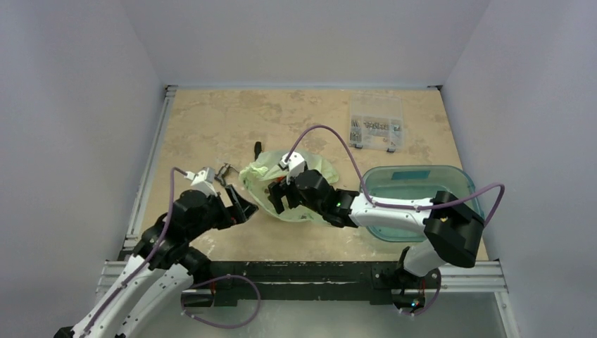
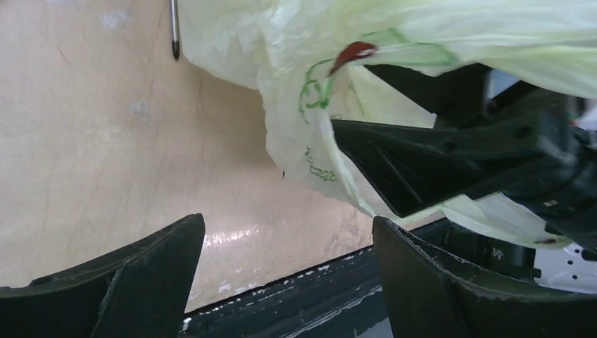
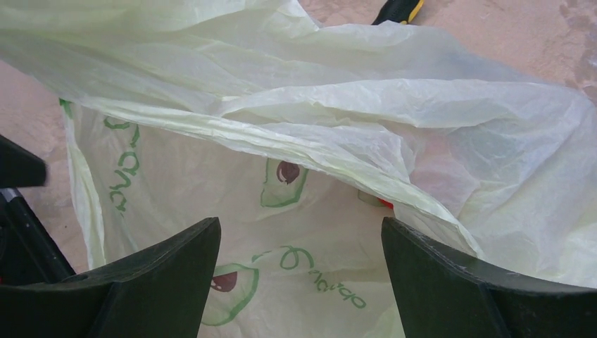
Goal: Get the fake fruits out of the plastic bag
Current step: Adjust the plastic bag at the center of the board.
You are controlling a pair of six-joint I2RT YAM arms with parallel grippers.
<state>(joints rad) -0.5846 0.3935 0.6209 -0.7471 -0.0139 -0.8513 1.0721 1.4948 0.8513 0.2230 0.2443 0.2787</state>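
The pale-green plastic bag (image 1: 310, 184) lies crumpled in the middle of the table, printed with green avocado pictures. It fills the right wrist view (image 3: 338, 105) and the top of the left wrist view (image 2: 296, 63). My right gripper (image 1: 279, 199) is open and empty, its fingers spread over the bag's left part (image 3: 299, 274). A small red patch (image 3: 384, 203) shows under a fold of the bag; the fake fruits are otherwise hidden. My left gripper (image 1: 244, 208) is open and empty, just left of the bag and well above the table.
A teal see-through tub (image 1: 461, 184) stands at the right. A clear box of small metal parts (image 1: 376, 120) sits at the back right. A black-and-yellow screwdriver (image 1: 258, 148) lies behind the bag. A small metal piece (image 1: 224, 171) lies left of the bag.
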